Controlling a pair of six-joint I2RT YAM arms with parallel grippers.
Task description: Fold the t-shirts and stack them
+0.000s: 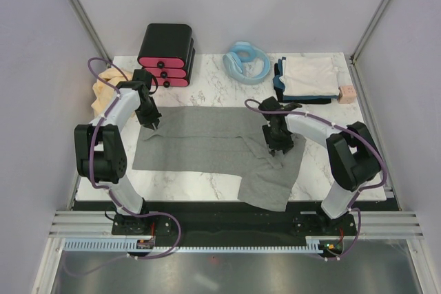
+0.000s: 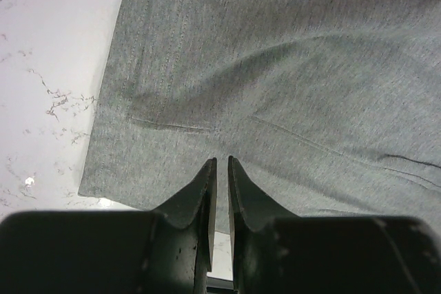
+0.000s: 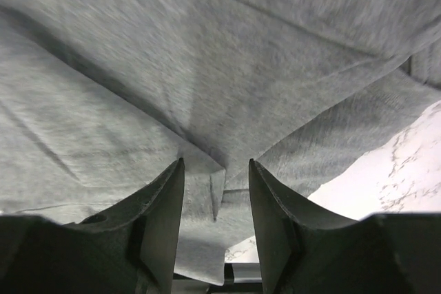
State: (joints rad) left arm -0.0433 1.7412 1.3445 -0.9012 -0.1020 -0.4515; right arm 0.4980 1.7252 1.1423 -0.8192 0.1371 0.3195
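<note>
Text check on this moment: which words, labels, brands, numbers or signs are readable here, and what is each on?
None can be read in any view.
The grey t-shirt, the folded shirts, the black box with pink drawers and the light-blue hose show no print.
The small pink object beside the folded shirts is too small to tell.
</note>
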